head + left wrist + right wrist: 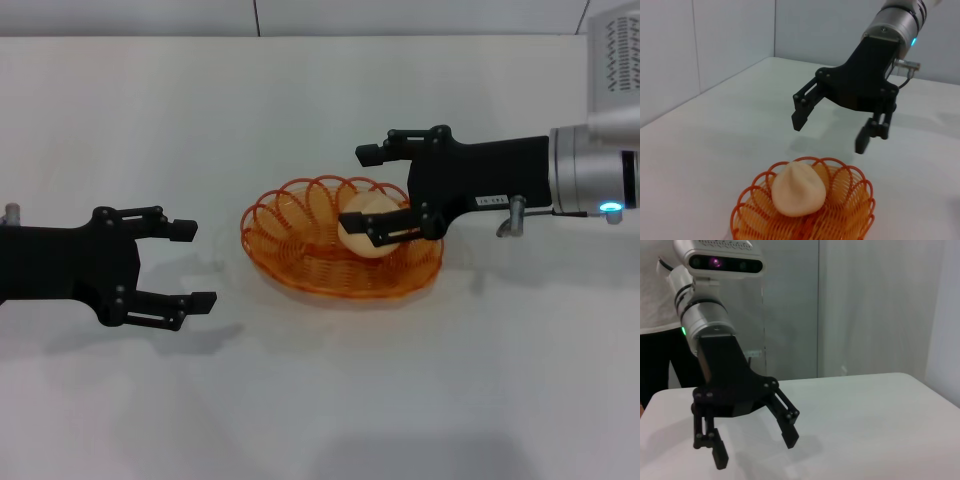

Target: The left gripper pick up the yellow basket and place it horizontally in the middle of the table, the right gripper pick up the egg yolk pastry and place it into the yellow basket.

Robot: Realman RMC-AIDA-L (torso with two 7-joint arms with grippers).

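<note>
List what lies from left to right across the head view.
left gripper, open, beside the basket → yellow basket on the table → egg yolk pastry inside the basket → right gripper, open, above the basket's right side.

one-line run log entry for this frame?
egg yolk pastry: in yellow basket | right gripper: open above it | left gripper: open, beside basket
</note>
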